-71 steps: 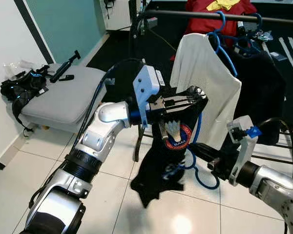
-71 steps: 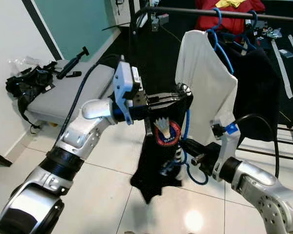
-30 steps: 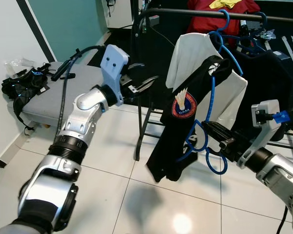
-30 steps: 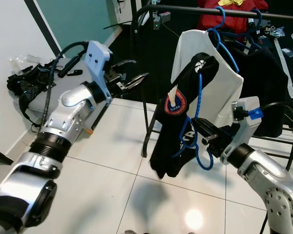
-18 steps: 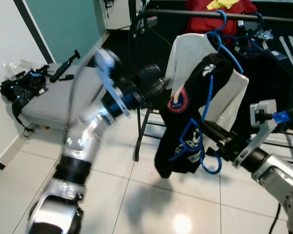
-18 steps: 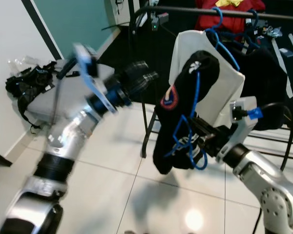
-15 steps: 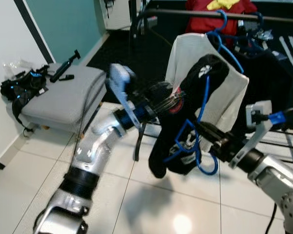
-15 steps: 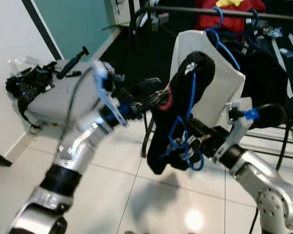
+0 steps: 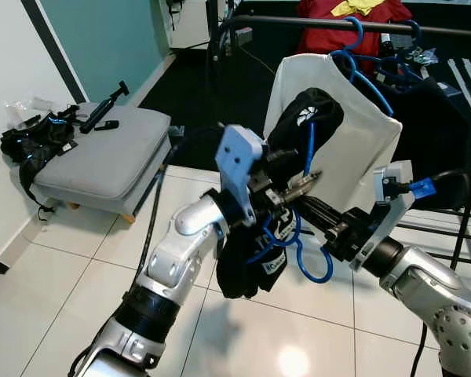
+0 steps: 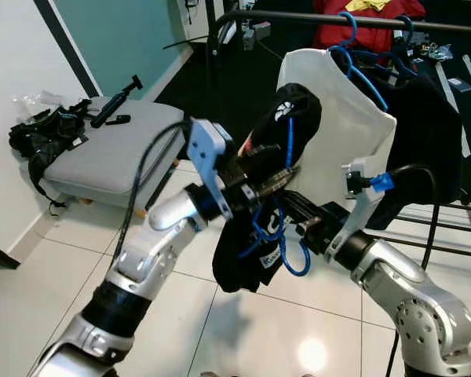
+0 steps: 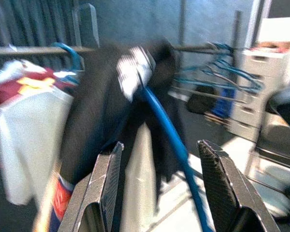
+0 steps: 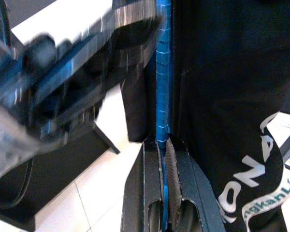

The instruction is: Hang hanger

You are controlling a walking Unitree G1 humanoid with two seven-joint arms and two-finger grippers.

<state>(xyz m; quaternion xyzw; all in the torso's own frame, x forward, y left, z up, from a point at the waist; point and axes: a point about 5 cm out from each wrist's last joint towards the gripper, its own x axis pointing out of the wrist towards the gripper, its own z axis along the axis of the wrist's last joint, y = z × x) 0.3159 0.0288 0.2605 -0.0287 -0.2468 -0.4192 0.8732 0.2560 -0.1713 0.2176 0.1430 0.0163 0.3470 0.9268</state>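
Blue wire hanger point(image 9: 308, 259) draped with black shirt point(image 9: 255, 259) is running upward from my clamping right gripper point(image 12: 163, 145); my left gripper point(image 9: 302, 182), parted, is straddling it higher up.

Two grippers point(image 9: 306, 182) point(image 12: 163, 145), one held blue hanger point(image 9: 302, 263), two black shirts point(image 9: 247, 267), one white shirt point(image 9: 349, 145).

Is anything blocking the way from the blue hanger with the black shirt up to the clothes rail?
No. The white shirt already hanging on the rail sits behind and to the right of the blue hanger, held by the right gripper, and the way up to the rail is open.
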